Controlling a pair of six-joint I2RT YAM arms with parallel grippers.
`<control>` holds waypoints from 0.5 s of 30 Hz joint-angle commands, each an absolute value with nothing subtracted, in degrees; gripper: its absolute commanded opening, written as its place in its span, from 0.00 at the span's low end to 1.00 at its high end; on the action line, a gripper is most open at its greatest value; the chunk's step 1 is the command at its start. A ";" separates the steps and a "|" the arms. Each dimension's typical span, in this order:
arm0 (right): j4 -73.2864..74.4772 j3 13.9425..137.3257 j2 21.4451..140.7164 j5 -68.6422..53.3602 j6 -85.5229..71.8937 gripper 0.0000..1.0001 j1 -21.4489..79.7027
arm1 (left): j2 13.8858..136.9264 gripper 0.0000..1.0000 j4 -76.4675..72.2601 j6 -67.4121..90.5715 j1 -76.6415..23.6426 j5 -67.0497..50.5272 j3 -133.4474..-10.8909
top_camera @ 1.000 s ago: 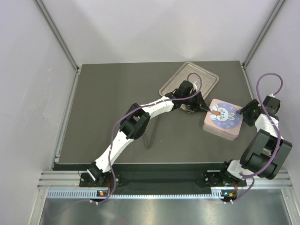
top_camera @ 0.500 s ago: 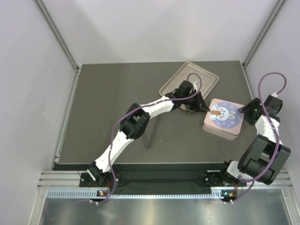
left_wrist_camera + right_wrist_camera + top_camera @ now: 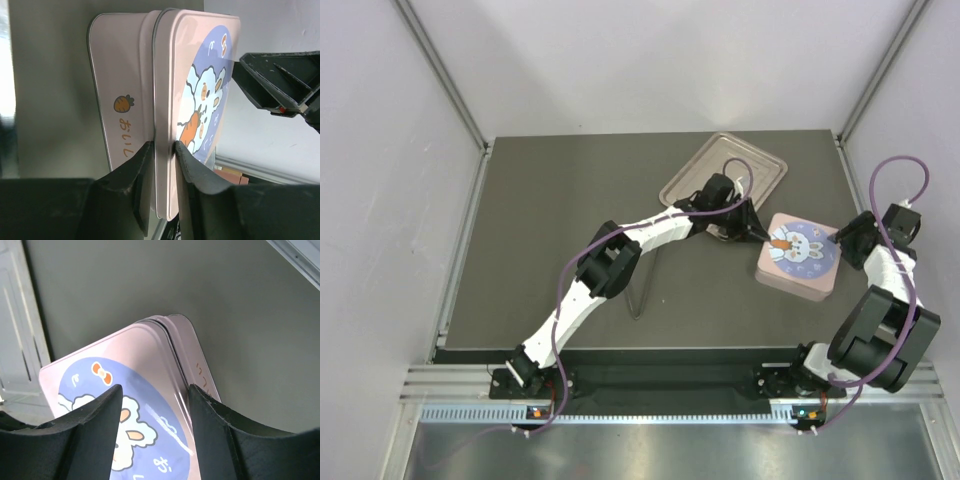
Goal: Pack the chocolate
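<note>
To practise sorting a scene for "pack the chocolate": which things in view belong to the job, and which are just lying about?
Job:
- pink square tin box
- its bunny-picture lid, pinched at the rim by the left gripper
- right gripper, open over the lid's corner
- chocolate: none visible

Lying about:
- silver metal tray
- thin bent metal rod

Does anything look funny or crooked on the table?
No. The bunny lid sits level on its pink box: no edge is lifted, there is no gap, and the left jaws pinch one edge. Nothing looks spilled.
</note>
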State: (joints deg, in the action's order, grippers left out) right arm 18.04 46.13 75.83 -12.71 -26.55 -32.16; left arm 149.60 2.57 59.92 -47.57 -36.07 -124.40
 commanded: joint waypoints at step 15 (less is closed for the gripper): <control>16.00 46.76 77.96 -9.32 -25.40 0.56 -32.52 | 146.08 0.49 3.42 55.73 -47.46 -36.39 -125.94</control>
